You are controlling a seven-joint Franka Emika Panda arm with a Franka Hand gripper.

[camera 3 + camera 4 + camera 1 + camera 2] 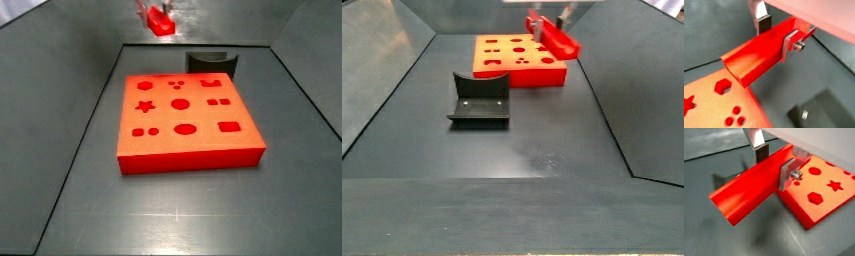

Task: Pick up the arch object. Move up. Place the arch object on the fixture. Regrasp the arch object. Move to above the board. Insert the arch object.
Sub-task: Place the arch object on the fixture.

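Observation:
My gripper (776, 36) is shut on the arch object (751, 60), a bright red bar held crosswise between the two fingers. It shows the same way in a wrist view (774, 165), with the bar (744, 195) sticking out to one side. In both side views the gripper (158, 14) (549, 18) holds the arch object (162, 25) (560, 40) in the air, above floor level. The orange-red board (187, 120) (513, 58) lies flat below, its cutouts also visible in both wrist views (704, 102) (821, 193). The dark fixture (211, 62) (480, 100) stands on the floor beside the board.
Grey sloping walls (396, 60) enclose the dark floor (174, 215) on all sides. The fixture also shows as a dark blurred shape in a wrist view (821, 112).

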